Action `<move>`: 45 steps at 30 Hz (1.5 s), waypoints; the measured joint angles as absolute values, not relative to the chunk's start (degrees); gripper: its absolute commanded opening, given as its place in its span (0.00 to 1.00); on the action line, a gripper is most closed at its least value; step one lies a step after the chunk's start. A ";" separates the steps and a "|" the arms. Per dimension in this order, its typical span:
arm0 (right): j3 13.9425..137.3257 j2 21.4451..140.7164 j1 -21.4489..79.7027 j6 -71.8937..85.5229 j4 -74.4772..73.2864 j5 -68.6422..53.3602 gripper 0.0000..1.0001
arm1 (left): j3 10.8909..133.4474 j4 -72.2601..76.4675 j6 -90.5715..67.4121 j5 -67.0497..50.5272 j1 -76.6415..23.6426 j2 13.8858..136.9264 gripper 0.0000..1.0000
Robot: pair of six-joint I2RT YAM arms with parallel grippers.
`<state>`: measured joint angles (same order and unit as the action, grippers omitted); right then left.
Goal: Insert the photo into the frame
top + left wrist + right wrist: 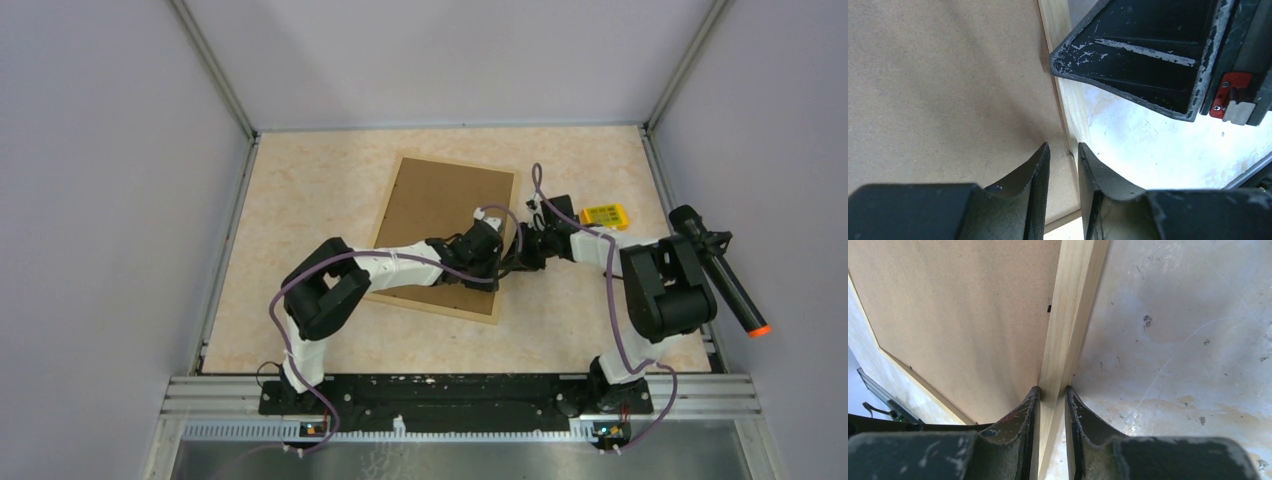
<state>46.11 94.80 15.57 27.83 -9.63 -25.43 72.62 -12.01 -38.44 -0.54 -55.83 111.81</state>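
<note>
The frame (pixel 440 200) lies back up on the table, its brown board ringed by light wood. The photo is out of view. My right gripper (pixel 520 255) reaches the frame's right rail from the right. In the right wrist view its fingers (pixel 1052 388) press on both sides of that wooden rail (pixel 1073 315). My left gripper (pixel 495 262) comes over the board to the same rail. Its fingertips (pixel 1064 146) stand a narrow gap apart by the rail's (pixel 1071 107) inner edge, over a small metal tab. Whether they pinch anything is unclear. A scuffed right finger (pixel 1148 55) shows just beyond.
A small yellow patterned object (pixel 605 215) lies on the table right of the frame, behind the right arm. A black rod with an orange tip (pixel 735 290) is at the table's right edge, by the wall. Grey walls close in the table (pixel 300 200) on three sides.
</note>
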 measured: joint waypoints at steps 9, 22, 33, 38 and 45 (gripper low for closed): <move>46.06 95.55 15.64 27.70 -9.21 -27.51 0.00 | 70.70 -11.79 -37.76 0.05 -56.05 110.10 0.45; 45.76 95.90 15.62 27.73 -8.58 -28.88 0.00 | 63.70 -12.16 -34.74 1.85 -56.16 103.61 0.70; 45.76 96.20 15.55 27.75 -8.29 -29.65 0.00 | 70.52 -18.22 -34.68 7.31 -57.69 108.07 0.58; 45.74 96.20 15.55 27.73 -8.29 -29.63 0.00 | 72.01 -19.59 -34.76 8.86 -58.08 109.06 0.60; 45.74 96.20 15.55 27.73 -8.29 -29.65 0.00 | 72.29 -19.79 -34.79 10.44 -58.89 109.43 0.59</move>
